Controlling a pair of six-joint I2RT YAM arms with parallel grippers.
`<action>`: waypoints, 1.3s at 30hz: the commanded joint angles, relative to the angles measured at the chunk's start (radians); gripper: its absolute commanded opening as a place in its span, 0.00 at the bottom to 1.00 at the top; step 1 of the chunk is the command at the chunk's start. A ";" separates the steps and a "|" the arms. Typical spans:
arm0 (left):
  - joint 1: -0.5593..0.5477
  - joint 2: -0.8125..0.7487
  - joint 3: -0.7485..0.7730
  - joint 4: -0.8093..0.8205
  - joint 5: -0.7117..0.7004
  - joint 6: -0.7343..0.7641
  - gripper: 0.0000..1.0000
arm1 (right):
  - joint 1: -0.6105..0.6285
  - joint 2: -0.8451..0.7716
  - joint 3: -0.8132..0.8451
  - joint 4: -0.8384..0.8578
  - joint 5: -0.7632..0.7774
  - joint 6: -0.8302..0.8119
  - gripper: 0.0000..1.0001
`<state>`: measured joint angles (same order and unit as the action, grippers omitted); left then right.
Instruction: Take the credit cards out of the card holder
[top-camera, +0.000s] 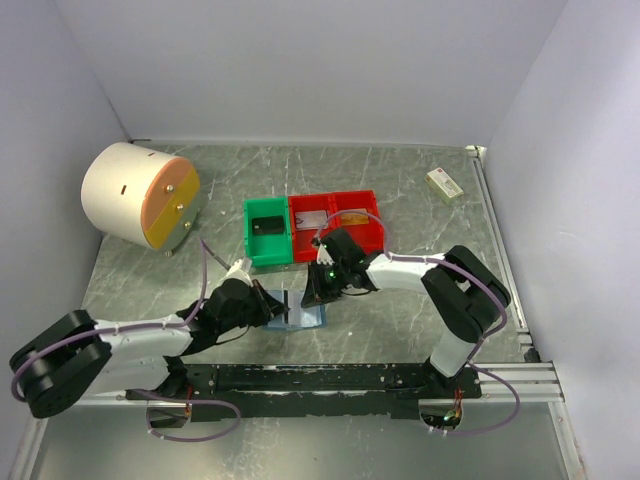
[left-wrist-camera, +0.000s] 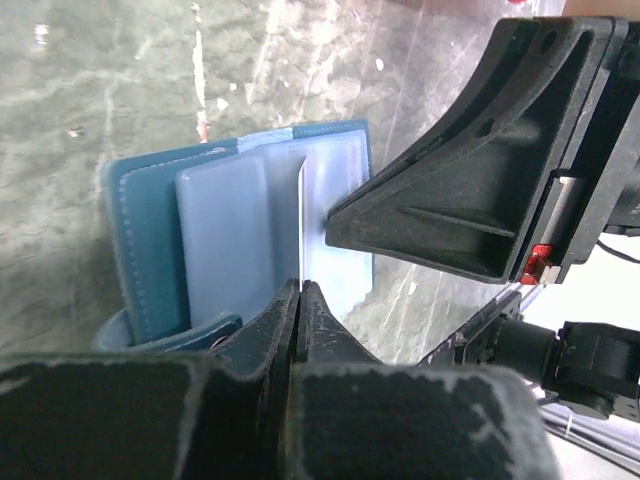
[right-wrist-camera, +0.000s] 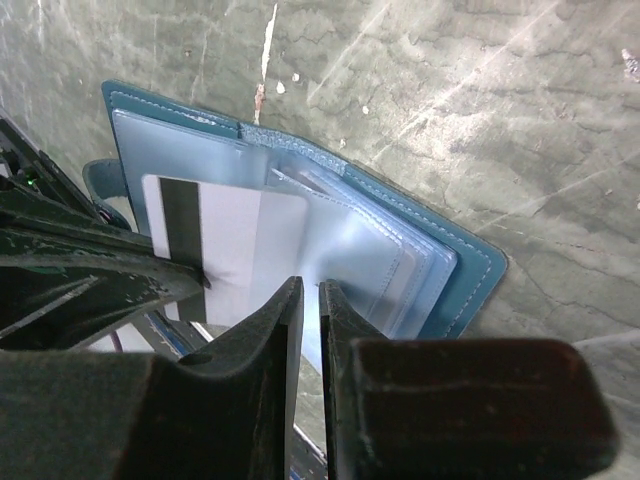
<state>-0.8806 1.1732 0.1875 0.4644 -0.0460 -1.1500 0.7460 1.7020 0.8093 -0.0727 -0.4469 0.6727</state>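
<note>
- The grey-green marbled table (top-camera: 400, 190), walled in white on three sides;
- The blue card holder (top-camera: 305, 320) lies open on it, just under the left gripper (top-camera: 283, 308) and the right gripper (top-camera: 312, 296), which meet over it;
- A green bin (top-camera: 250, 228) and two red bins (top-camera: 372, 232) sit in a row just beyond both grippers;
- A white drum (top-camera: 125, 190) with an orange face rests far out to the left gripper's left;
- A small cream box (top-camera: 444, 184) lies well beyond the right gripper, to its right;
- A black rail (top-camera: 330, 378) runs behind the grippers, along the near edge.
</note>
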 joint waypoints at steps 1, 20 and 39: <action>-0.005 -0.114 0.054 -0.276 -0.120 -0.005 0.07 | -0.021 0.016 -0.032 -0.079 0.101 -0.039 0.14; -0.005 -0.456 0.119 -0.616 -0.256 0.017 0.07 | 0.033 -0.057 0.100 0.010 -0.015 -0.103 0.20; 0.019 -0.433 0.056 -0.344 -0.073 0.123 0.07 | 0.007 -0.060 0.093 -0.025 0.060 -0.089 0.35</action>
<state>-0.8803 0.7471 0.2737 -0.0330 -0.2150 -1.0710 0.7944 1.7309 0.8913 -0.0887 -0.4480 0.6010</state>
